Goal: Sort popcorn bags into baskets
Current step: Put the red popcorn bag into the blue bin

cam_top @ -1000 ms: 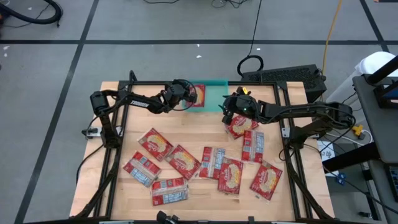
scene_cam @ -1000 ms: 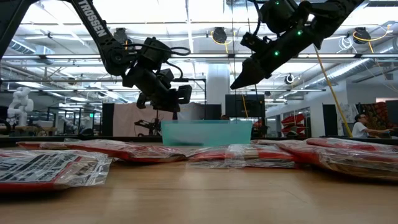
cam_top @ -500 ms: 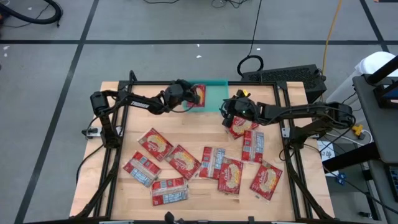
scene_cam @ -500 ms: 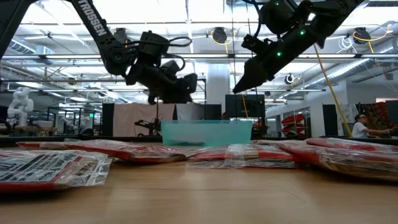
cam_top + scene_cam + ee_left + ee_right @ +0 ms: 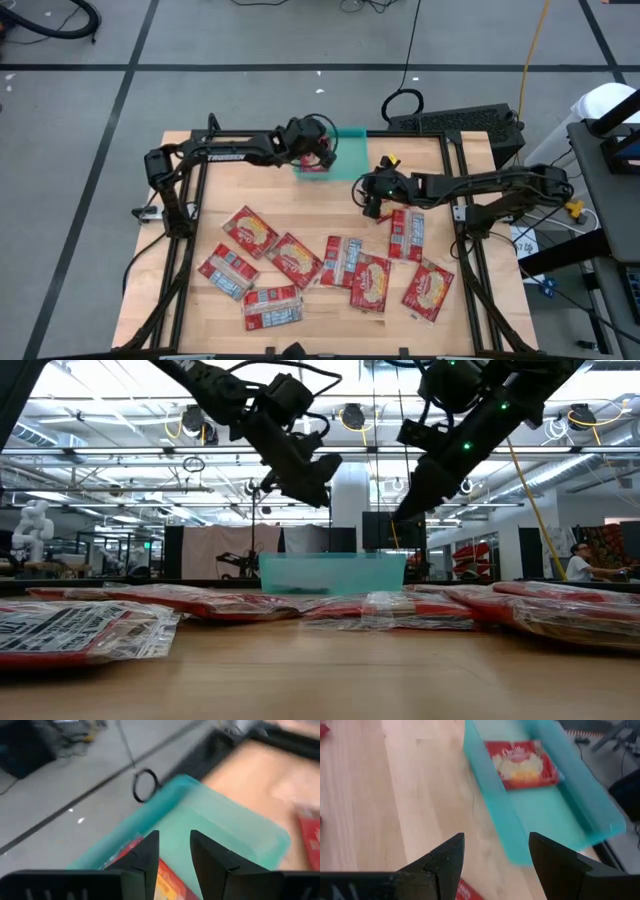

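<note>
a pale wooden table [image 5: 200, 235] fills the view from above, framed by a black metal rig. at its far edge sits a shallow rectangular teal-green plastic tray [image 5: 348, 150], seen in the level view as a low translucent wall [image 5: 333, 573] and in both wrist views [image 5: 220, 827] [image 5: 545, 815].

the dark left arm reaches along the far edge; its left gripper [image 5: 322, 148] hangs in the air directly above the tray's left half [image 5: 312, 488]. its two dark fingers [image 5: 145, 857] stand a narrow gap apart with nothing between them.

the dark right arm stretches in from the right; its right gripper [image 5: 372, 192] hovers above bare table just in front of the tray's near right corner [image 5: 410, 510]. its fingers [image 5: 445, 857] are spread wide and hold nothing.

one flat rectangular red popcorn packet with a yellow-cream oval picture [image 5: 522, 764] lies face up inside the tray, directly beneath the left gripper, where its red edge [image 5: 167, 880] shows under the fingers.

nine more red packets lie loose on the table, all nearer the front edge than both grippers. closest to the right gripper is a packet [image 5: 406, 232] just in front of it; the others spread from a packet at the left [image 5: 250, 230] to one at the front right [image 5: 428, 290], some showing white-grey backs [image 5: 272, 308].
</note>
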You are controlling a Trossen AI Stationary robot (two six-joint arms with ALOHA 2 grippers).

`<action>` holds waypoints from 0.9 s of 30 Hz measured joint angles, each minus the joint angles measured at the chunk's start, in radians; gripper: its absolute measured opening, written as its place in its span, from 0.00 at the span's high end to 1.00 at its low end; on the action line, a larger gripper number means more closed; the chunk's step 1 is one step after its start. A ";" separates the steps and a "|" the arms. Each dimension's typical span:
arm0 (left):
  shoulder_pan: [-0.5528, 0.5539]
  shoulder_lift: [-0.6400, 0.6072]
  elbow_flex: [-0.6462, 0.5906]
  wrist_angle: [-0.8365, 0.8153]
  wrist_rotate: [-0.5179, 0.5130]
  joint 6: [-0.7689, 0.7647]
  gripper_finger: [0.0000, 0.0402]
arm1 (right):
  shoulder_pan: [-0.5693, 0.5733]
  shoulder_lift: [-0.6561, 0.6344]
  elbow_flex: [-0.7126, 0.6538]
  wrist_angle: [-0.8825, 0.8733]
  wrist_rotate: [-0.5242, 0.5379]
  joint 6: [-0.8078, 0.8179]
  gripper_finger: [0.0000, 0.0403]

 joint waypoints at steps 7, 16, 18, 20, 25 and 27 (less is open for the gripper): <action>0.062 0.010 0.008 -0.041 0.149 0.124 0.72 | -0.001 -0.127 -0.063 -0.095 0.002 0.027 0.46; 0.098 0.054 0.012 -0.042 0.181 -0.002 0.72 | -0.017 -0.316 -0.302 0.217 0.008 0.021 0.46; 0.102 0.061 0.018 -0.053 0.177 -0.035 0.75 | -0.024 -0.350 -0.350 0.289 0.007 0.006 0.46; 0.103 0.080 0.038 -0.047 0.179 -0.050 0.80 | -0.032 -0.374 -0.379 0.352 0.008 -0.003 0.46; 0.104 0.174 0.091 -0.130 0.179 -0.070 0.96 | -0.040 -0.415 -0.394 0.366 0.012 -0.005 0.46; 0.104 0.203 0.110 -0.138 0.182 -0.069 0.98 | -0.042 -0.415 -0.394 0.374 0.007 0.005 0.46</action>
